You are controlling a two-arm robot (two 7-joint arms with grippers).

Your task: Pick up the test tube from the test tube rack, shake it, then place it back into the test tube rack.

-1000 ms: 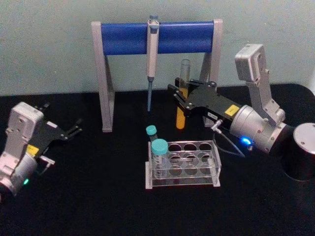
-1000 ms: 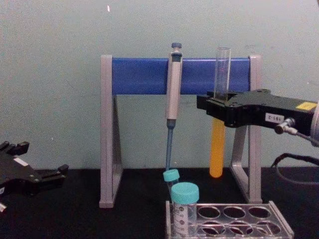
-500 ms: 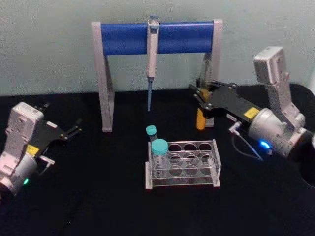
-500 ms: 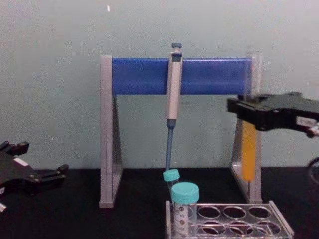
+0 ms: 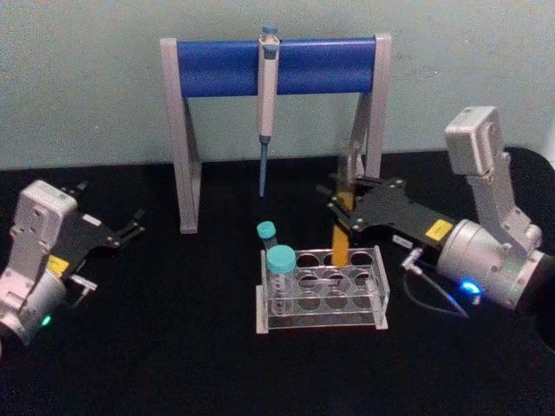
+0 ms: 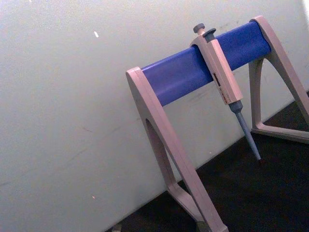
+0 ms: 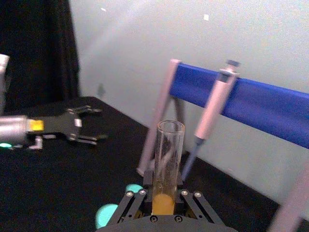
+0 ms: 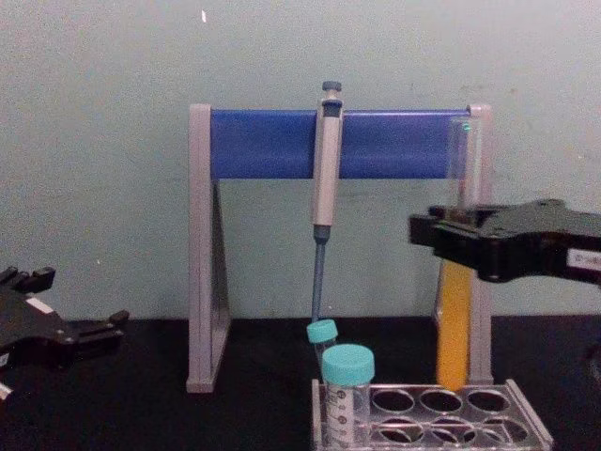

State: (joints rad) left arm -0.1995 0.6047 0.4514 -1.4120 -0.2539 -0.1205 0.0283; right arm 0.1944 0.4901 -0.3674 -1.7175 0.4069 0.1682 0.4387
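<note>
1. Head view: right gripper (image 5: 344, 212) pinches the test tube (image 5: 340, 244) upright, toward 4 o'clock, over the second hole from the right in the back row of the test tube rack (image 5: 321, 326). Left gripper (image 5: 133, 224) is parked at 9 o'clock, fingers apart.
2. Left wrist view: pipette (image 6: 223, 79) hangs on the pipette stand (image 6: 181, 79).
3. Right wrist view: jaws clamp the tube near its liquid line.
4. Chest view: tube base sits just above the rack top, at 5 o'clock. Judged step: shaking. Next move needs a continued hold and more shaking.

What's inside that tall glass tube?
The test tube holds orange-yellow liquid low down, clear empty glass above. The right gripper hides a short band. Left gripper idles.
</note>
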